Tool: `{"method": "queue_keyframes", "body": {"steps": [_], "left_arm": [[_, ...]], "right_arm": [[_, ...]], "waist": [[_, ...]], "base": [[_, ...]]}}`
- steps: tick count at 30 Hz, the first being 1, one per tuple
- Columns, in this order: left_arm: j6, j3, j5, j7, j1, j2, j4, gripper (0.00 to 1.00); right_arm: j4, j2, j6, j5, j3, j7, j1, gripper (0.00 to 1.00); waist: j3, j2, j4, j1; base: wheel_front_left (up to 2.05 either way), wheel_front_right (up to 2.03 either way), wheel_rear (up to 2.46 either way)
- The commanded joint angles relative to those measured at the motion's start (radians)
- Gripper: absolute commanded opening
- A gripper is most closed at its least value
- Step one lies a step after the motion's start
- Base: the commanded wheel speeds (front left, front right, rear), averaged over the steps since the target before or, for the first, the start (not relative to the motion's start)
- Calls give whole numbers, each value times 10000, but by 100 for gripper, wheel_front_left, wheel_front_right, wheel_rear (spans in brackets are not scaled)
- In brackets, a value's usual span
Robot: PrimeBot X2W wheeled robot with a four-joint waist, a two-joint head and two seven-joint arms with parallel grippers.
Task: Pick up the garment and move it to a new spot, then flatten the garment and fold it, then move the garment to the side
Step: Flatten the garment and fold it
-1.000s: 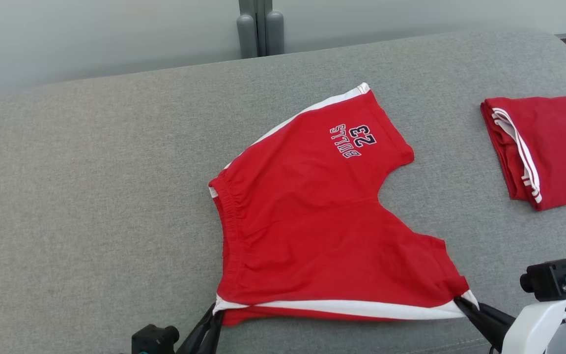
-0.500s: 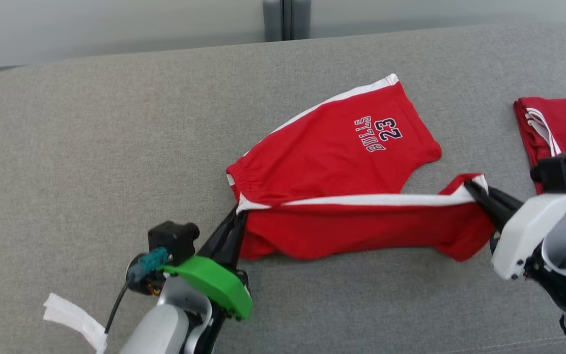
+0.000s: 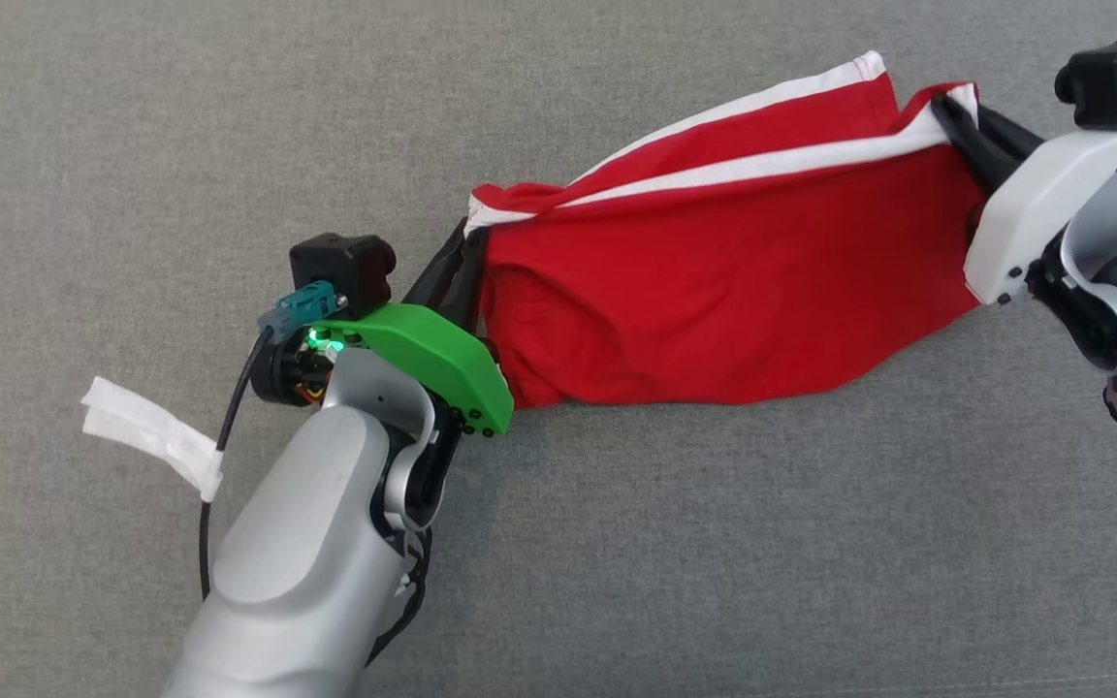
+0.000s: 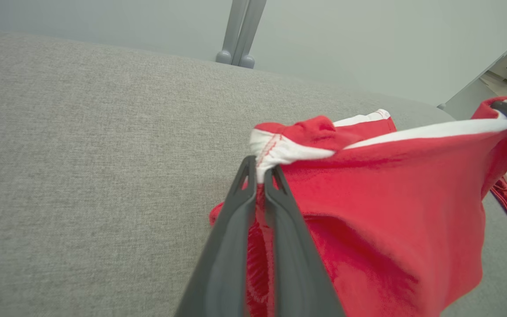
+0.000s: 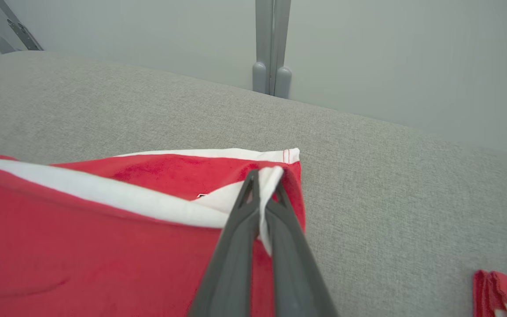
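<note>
Left hand, right hand: garment (lifted, seemingly) between.

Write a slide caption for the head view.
Left end effector and right end effector pinch the red shorts by the white stripe over grey cushion.

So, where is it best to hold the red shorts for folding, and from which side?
Probably by the two ends of the white side stripe: the left claw on its left end, the right claw on its right end, each coming from the near side. The red shorts hang straight from that taut edge.
</note>
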Motion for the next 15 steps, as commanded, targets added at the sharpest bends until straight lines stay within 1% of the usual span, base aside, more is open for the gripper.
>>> {"method": "queue_keyframes", "body": {"steps": [1,6,10,12,14,15], "left_arm": [[95,-22,-96,8,-343,15,153,0],[322,-309,-498,-152,-928,2,532,0],[621,-661,-857,-298,-1249,5,829,0],[791,-852,-873,-430,-1388,6,992,0],[873,-991,-1066,-533,-1459,7,1124,44],[882,-1074,-1140,-587,-1507,6,1186,100]], "right_arm": [[289,8,-12,-87,97,-259,-431,0],[1370,107,-12,-295,543,-761,-1497,0],[2197,320,-14,-418,782,-1080,-2094,0],[2577,394,-12,-416,893,-1237,-2313,0],[2903,495,-12,-363,1016,-1404,-2500,0],[3067,534,-14,-318,1089,-1497,-2571,40]], "waist": [[528,0,256,1],[860,0,316,1],[1008,0,358,1],[1054,0,372,1],[1092,0,384,1],[1102,0,391,1]], "base": [[0,0,0],[0,0,0],[0,0,0],[0,0,0],[0,0,0],[0,0,0]]}}
